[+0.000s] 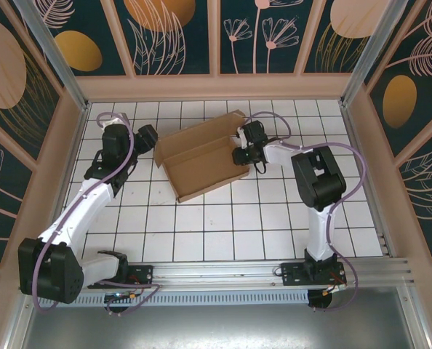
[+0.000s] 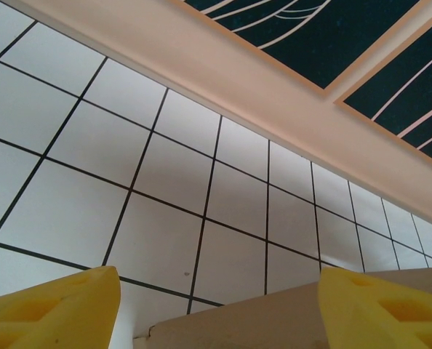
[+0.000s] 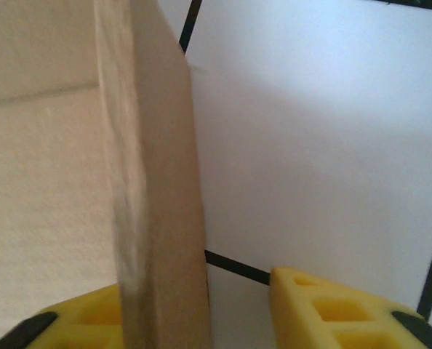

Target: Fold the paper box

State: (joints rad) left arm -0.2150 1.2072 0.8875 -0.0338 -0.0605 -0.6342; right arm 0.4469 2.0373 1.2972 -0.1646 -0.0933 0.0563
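Right claw (image 1: 242,150) is closing astride the upright right end wall of the paper box (image 1: 201,156): in its wrist view one yellow finger (image 3: 332,316) is apart from the cardboard, the other is on the wall's other side. Left claw (image 1: 149,136) is released, fingers (image 2: 49,309) wide apart, a box edge low between them. The paper box lies open side up on the far middle of the white tiled counter (image 1: 223,233), its long axis running left to right, the right end turned a little farther away. The left arm (image 1: 92,196) stretches forward to the box's left corner; the right arm (image 1: 316,182) bends at the elbow and reaches leftward.
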